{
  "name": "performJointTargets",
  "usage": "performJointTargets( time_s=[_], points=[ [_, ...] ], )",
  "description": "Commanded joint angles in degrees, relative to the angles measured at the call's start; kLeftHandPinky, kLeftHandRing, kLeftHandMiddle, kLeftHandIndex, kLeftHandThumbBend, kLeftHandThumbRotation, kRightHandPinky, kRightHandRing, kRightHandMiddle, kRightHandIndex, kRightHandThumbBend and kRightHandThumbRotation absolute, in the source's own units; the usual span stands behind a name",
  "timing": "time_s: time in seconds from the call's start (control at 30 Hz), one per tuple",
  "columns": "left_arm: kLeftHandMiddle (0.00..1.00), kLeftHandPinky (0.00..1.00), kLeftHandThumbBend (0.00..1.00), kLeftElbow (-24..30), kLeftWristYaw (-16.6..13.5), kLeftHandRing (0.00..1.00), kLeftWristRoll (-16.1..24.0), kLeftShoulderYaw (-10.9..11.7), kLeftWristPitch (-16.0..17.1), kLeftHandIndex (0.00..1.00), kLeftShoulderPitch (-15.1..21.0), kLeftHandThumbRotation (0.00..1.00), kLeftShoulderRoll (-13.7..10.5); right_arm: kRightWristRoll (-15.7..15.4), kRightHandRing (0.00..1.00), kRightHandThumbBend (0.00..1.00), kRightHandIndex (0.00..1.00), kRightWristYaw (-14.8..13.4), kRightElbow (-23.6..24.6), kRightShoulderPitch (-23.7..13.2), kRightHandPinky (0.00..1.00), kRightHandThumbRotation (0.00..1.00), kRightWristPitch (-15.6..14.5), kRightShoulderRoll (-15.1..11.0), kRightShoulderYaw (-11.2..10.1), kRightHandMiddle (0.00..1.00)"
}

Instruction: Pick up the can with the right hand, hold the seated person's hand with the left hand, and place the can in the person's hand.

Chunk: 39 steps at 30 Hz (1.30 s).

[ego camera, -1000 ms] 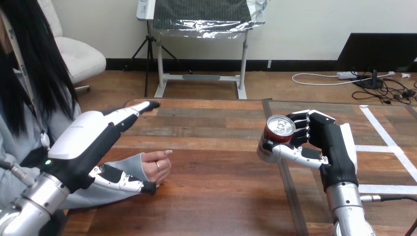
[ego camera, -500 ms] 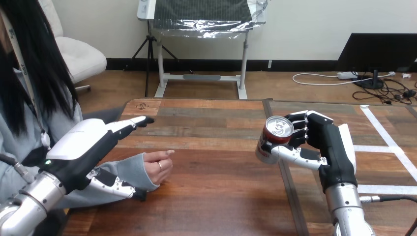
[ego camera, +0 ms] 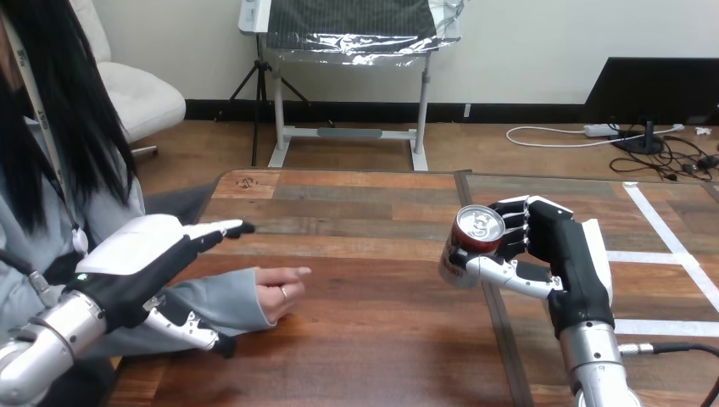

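We are gripping the can [ego camera: 471,246] in our right hand [ego camera: 561,254], fingers wrapped round its far side and thumb [ego camera: 507,273] pressing along its near side. The can is hanging clear above the wooden table [ego camera: 373,331], about midway between the left and right edges, and it is leaning so that its silver top is facing up and toward us.

Our left hand [ego camera: 136,254] is hovering at the table's left edge with its fingers [ego camera: 222,227] stretched out straight and close together, pointing toward the right edge. It is closing on nothing. It is reaching over the person's grey sleeve [ego camera: 222,298], with its thumb [ego camera: 193,329] lying on the near side of that sleeve.

The person's hand [ego camera: 280,290] is resting on the table near the left edge, just beyond our left hand, and is well apart from the can.
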State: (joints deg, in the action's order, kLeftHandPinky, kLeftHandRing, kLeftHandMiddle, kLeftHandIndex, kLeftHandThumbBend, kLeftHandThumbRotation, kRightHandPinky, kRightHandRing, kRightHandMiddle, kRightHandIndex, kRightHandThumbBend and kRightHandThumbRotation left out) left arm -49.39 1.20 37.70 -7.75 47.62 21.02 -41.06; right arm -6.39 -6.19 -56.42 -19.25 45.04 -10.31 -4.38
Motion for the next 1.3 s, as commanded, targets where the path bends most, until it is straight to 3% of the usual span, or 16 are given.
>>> performJointTargets(
  time_s=[0.0,0.63,1.27],
  points=[
    [0.87,0.81,1.0,-3.31,-1.62,0.86,1.16,-2.28,-0.73,0.89,6.4,0.31,-1.28,1.48,0.41,0.81,0.51,0.37,4.53,-2.46,0.36,0.0,2.15,0.38,-0.51,0.48],
    [0.85,0.78,1.0,-12.46,-5.7,0.84,4.74,-8.76,-3.26,0.86,11.27,0.32,-0.49,1.81,0.41,0.81,0.51,1.17,8.09,-0.57,0.35,0.0,1.72,0.46,-0.39,0.47],
    [0.83,0.76,1.0,-15.18,-9.9,0.83,4.84,-11.72,-3.83,0.84,11.75,0.29,1.08,2.31,0.4,0.81,0.51,1.97,10.6,0.87,0.35,0.0,1.09,0.56,-0.34,0.47]
  ],
)
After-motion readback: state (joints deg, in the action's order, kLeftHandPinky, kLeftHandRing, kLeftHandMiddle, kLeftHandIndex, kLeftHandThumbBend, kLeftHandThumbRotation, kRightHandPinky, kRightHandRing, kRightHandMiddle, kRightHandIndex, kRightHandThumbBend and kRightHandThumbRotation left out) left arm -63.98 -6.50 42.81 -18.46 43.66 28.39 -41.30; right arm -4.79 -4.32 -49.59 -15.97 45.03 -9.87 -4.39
